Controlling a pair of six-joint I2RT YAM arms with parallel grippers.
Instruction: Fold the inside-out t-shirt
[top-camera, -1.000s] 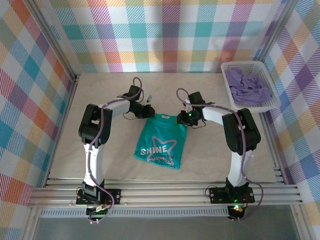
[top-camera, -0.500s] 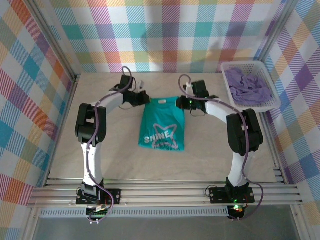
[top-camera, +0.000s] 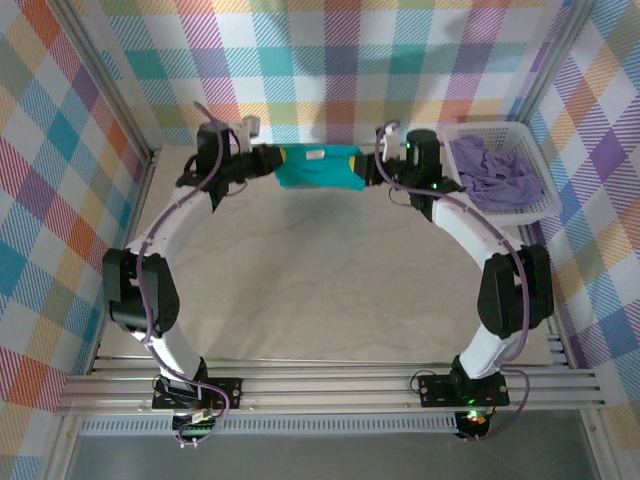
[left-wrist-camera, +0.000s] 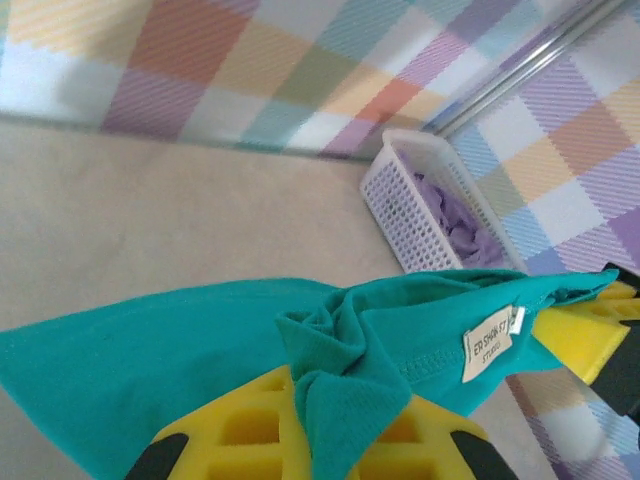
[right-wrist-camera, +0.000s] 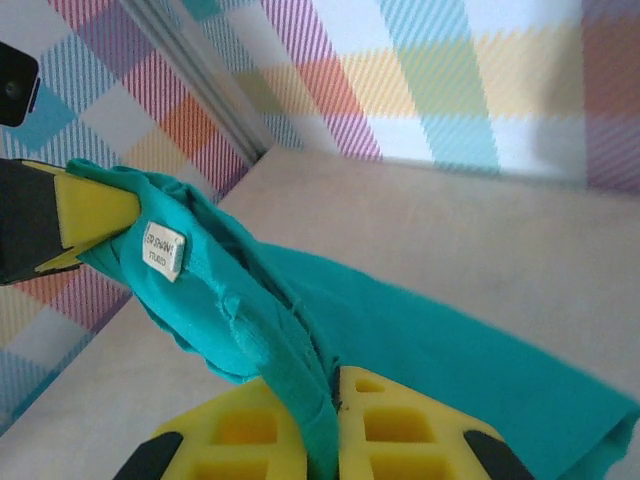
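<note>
Count: one teal t-shirt (top-camera: 318, 167), one white basket (top-camera: 497, 128) holding one lavender garment (top-camera: 497, 176), two arms, two tools, one small pale tag (left-wrist-camera: 487, 352) sewn at the shirt's neck seam.

Pose: both arms are stretched long toward the back wall (top-camera: 330, 70) and curve inward, so that together they form a wide ring over the table (top-camera: 320, 280). The left arm (top-camera: 165, 235) runs up the left side, the right arm (top-camera: 470, 235) up the right. The left tool (top-camera: 270, 160) and right tool (top-camera: 365, 172) face each other at the far edge of the table, just in front of the wall. The basket is just right of the right tool.

Tool state: each tool is clamped on the t-shirt. In the left wrist view, teal cloth is bunched between the yellow pads. In the right wrist view, a fold of the cloth is pinched in the narrow gap between the pads.

T-shirt: held up between the two tools as a short, taut band, with the rest draping below. I cannot tell whether its lower edge touches the table.

Change: a second ago the shirt lay flat at the middle of the table, print up, with the tools at its far edge and the arms bent. Half a second ago it had shifted farther back. The printed face no longer shows from above.
</note>
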